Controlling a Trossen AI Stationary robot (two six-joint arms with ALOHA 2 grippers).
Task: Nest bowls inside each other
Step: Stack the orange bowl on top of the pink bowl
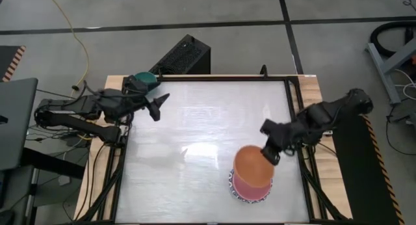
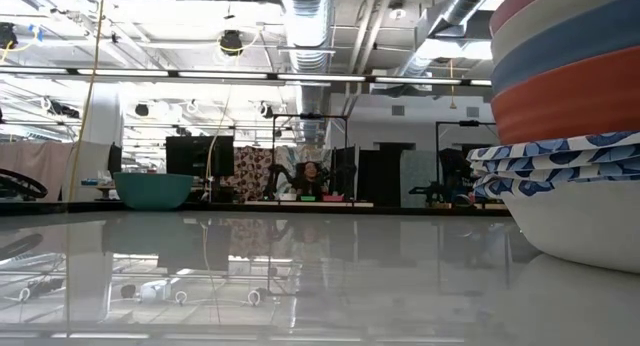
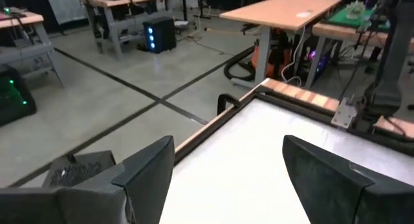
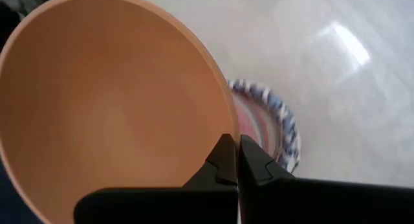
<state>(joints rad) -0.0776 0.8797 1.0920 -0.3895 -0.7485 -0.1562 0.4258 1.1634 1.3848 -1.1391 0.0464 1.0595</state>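
The worktop (image 1: 195, 134) is mostly bare. Just under the right pincer (image 1: 272, 153) stands the stack of nested bowls (image 1: 250, 186) — patterned rims lowest, pink above. The right pincer is pressed together on the rim of the orange bowl (image 1: 252, 166), holding it tilted over the stack; lowering and levelling it seems the step in hand. Just behind the left pincer (image 1: 156, 108) — fingers spread, holding nothing — waits the teal bowl (image 1: 144, 79), likely next.
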